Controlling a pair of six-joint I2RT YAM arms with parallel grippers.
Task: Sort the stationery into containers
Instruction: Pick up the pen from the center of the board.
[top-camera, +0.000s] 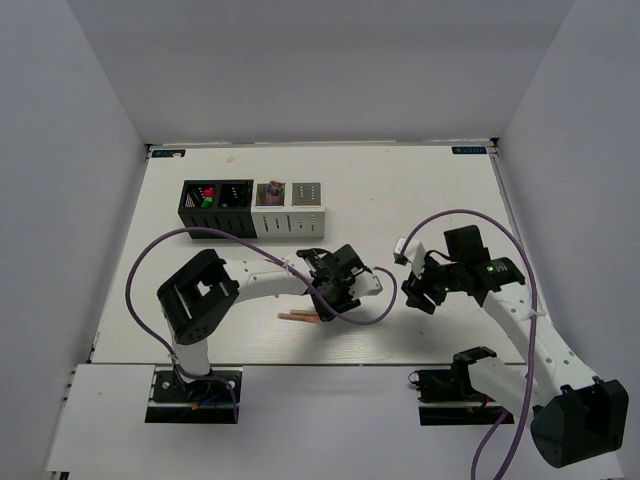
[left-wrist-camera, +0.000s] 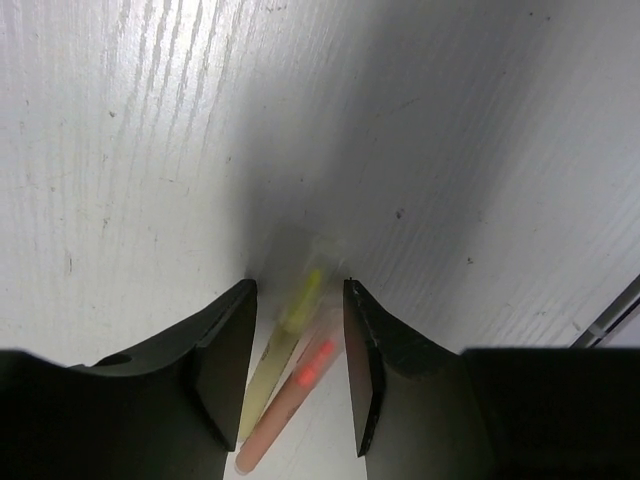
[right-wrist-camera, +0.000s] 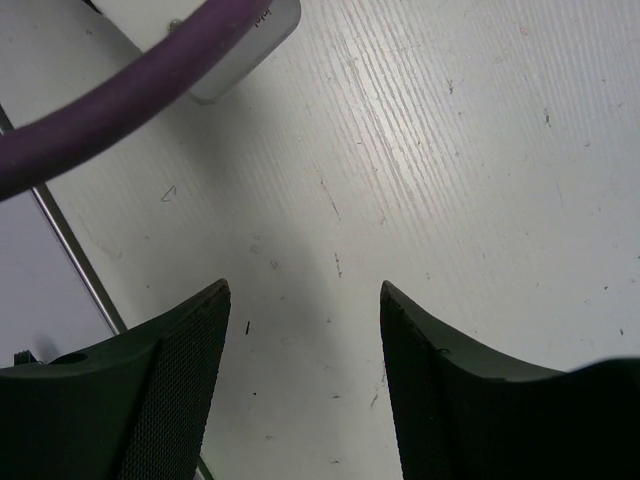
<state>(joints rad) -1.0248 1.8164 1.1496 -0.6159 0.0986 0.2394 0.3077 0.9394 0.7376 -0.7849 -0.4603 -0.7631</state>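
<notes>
White walls stand round a white counter (top-camera: 440, 190). Near the far edge, toward the far-left corner, four little box containers sit in a row and touch each other: two black ones (top-camera: 215, 222) on the left and two white ones (top-camera: 290, 225) on the right. Highlighters (top-camera: 205, 195) with pink and green caps stick up in the black box at the left end. Something pinkish stands in the first white box, but it is too small to tell what.

Two thin sticks (top-camera: 298, 318) lie side by side on the counter, near the middle and closer to the near edge. The left arm (top-camera: 260, 280) reaches over one end of them. Its jaws are down low and partly open, with one black finger (left-wrist-camera: 225, 350) on each side of the sticks. A yellow stick (left-wrist-camera: 300, 300) and an orange-pink stick (left-wrist-camera: 300, 385) lie between the fingers. There is a gap on both sides, so nothing is squeezed.

The right arm (top-camera: 520, 310) is bent over the right half of the counter, well apart from the sticks. Its jaws are wide open over bare counter and hold nothing. A purple cable (right-wrist-camera: 120, 90) crosses the top corner of the right wrist view.
</notes>
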